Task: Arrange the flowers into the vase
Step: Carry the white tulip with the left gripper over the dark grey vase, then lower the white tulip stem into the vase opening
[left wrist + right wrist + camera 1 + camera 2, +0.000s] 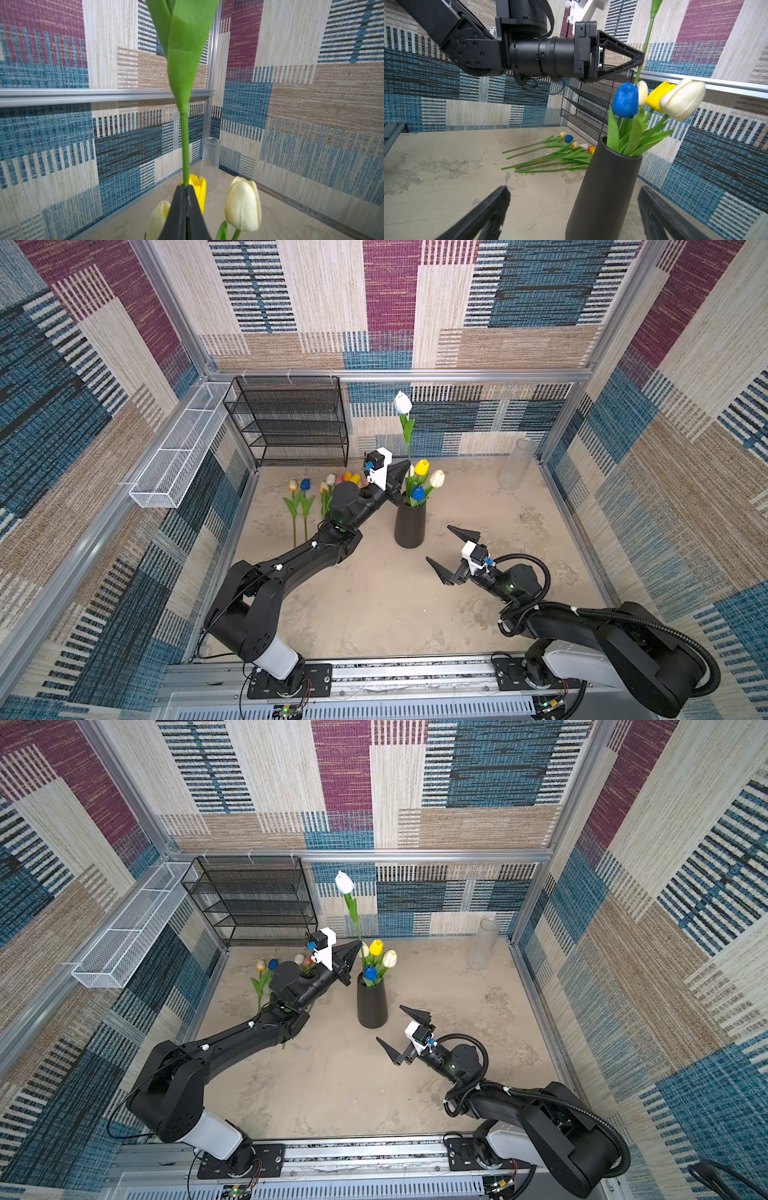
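White tulip (pixel 402 403), stem clamped in left end effector (pixel 407 464), right end effector (pixel 438 543) spread, empty

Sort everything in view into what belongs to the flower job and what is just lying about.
Job:
- black vase holding four tulips
- white tulip, its stem pinched in the left gripper
- tulips on the table

Lying about:
- black wire shelf
- white wire basket
- clear glass jar
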Controlling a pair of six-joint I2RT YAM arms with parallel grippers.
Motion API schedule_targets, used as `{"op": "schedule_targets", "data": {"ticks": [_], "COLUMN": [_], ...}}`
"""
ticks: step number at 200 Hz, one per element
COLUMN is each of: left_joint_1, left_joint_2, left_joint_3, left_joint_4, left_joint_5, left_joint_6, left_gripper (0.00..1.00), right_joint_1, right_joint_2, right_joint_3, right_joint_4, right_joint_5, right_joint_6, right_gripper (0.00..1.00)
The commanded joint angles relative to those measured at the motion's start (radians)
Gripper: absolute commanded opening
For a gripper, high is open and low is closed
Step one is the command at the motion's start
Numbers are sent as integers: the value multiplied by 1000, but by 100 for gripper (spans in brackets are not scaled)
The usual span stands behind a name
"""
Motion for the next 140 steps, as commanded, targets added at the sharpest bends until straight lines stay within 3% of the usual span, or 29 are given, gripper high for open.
{"op": "schedule_targets", "data": {"ticks": [1,67,140], "left_joint_1": [2,2,2], "left_joint_2": [6,3,-4], "left_joint_3": [-24,-104,-90], "left_joint_4": [71,62,27], "left_joint_5": [-17,-37,19], "left_joint_6": [-25,-22,-13], "left_gripper": [0,0,0], "right_joint_1": [1,1,1], "right_joint_2": [-6,5,9], "right_joint_3": [-2,3,6], "right_joint_4": [1,2,0], "right_joint_5": [10,-1,-7], "right_joint_6": [-2,2,3], "right_gripper": [100,100,100]}}
